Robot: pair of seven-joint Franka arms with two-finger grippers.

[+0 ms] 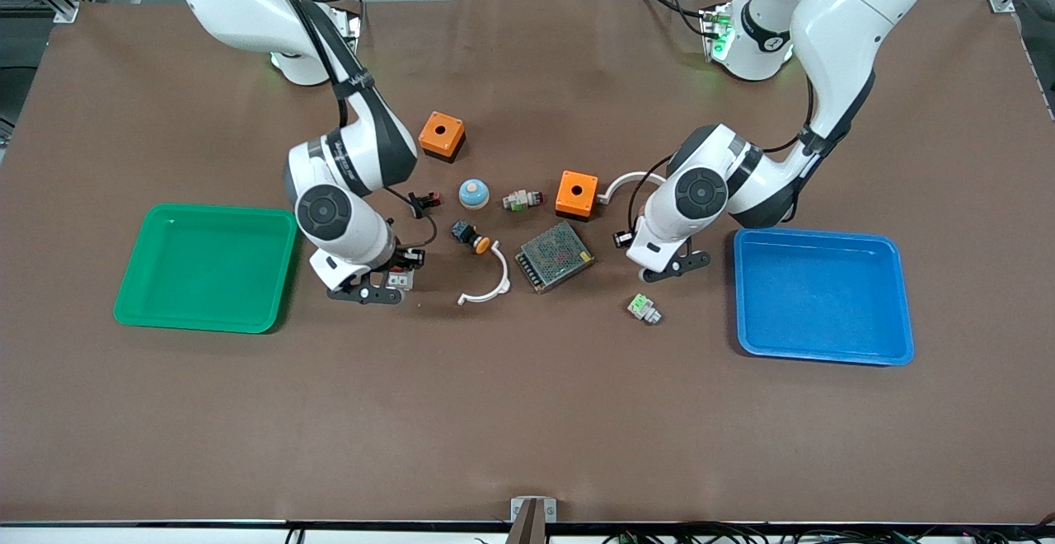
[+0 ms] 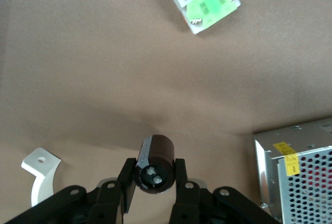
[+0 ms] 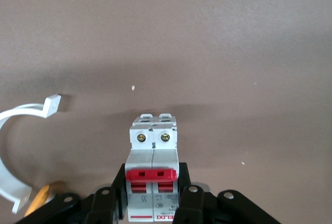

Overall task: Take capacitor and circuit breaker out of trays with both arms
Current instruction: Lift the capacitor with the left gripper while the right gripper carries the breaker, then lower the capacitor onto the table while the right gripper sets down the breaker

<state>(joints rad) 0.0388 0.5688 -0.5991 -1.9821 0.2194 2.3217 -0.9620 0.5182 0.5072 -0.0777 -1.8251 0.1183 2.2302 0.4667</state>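
Note:
The capacitor (image 2: 155,164), a small dark cylinder with two pale marks on its end, sits between the fingers (image 2: 128,182) of my left gripper (image 2: 154,175), which is shut on it. In the front view this gripper (image 1: 663,270) is low over the table between the mesh power supply and the blue tray, and it hides the capacitor. The breaker (image 3: 153,156), light grey with red levers, is clamped in my right gripper (image 3: 153,187). In the front view this gripper (image 1: 394,279) holds the breaker (image 1: 402,281) low over the table beside the green tray.
A green tray (image 1: 206,325) lies at the right arm's end and a blue tray (image 1: 824,356) at the left arm's end. Between the arms lie a mesh power supply (image 1: 555,255), a white clamp (image 1: 488,282), two orange boxes (image 1: 442,133), a black push-button (image 1: 470,236) and a green-and-white part (image 1: 644,308).

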